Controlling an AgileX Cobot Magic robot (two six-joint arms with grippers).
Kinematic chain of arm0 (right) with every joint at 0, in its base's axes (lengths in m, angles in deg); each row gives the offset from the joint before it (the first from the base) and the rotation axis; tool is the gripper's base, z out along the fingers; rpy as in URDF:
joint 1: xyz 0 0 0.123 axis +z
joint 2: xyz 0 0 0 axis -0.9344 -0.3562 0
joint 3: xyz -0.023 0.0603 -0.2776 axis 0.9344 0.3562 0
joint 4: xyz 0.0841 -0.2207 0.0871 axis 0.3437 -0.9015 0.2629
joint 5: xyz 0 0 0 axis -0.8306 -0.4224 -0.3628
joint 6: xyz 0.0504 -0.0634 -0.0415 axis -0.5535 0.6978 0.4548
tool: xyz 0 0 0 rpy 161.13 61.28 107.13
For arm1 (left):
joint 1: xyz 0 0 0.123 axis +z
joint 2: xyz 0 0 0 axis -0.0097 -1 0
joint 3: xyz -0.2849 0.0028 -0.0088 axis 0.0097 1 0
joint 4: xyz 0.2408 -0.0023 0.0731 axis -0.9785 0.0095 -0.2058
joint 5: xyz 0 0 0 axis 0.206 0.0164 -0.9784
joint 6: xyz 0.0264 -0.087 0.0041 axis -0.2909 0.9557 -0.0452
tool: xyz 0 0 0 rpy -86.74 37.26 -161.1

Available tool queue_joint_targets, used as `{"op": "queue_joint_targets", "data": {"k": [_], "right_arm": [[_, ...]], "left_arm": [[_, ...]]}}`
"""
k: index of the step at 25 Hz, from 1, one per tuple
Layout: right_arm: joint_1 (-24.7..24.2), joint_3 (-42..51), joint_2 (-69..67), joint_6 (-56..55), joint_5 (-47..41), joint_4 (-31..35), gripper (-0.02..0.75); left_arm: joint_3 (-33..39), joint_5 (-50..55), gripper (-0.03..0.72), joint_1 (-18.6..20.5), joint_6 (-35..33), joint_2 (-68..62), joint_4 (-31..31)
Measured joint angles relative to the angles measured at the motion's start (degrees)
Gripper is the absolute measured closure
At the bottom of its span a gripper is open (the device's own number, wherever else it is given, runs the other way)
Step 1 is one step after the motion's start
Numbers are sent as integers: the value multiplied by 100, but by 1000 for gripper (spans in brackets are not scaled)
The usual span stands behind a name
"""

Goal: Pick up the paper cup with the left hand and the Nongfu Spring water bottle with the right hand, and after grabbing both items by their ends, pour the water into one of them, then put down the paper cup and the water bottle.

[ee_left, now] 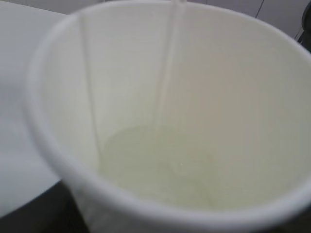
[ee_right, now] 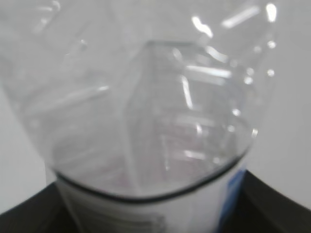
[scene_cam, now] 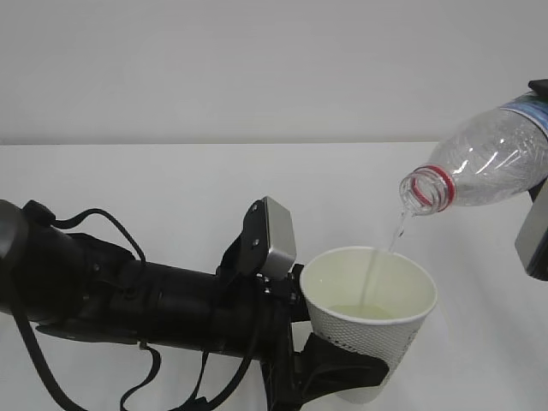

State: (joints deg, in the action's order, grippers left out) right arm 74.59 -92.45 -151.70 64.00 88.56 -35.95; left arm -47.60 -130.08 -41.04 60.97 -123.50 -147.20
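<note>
Above the dimpled paper cup [scene_cam: 370, 301], ribbed clear water bottle [scene_cam: 479, 163].

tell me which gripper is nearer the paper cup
Left. The left gripper clasps the paper cup around its lower wall. The right gripper, up at the right edge, holds the tilted water bottle above the cup, apart from it.

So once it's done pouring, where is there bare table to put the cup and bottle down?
Bare white table stretches behind the left arm, back to the wall, and between cup and bottle. The front left is crowded by that arm and its cables.
</note>
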Motion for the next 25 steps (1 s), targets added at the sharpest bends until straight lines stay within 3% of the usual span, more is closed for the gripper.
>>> {"op": "queue_joint_targets", "data": {"k": [25], "right_arm": [[0,-6,0,50,38,0,235]], "left_arm": [[0,7,171,0,0,0,35]]}}
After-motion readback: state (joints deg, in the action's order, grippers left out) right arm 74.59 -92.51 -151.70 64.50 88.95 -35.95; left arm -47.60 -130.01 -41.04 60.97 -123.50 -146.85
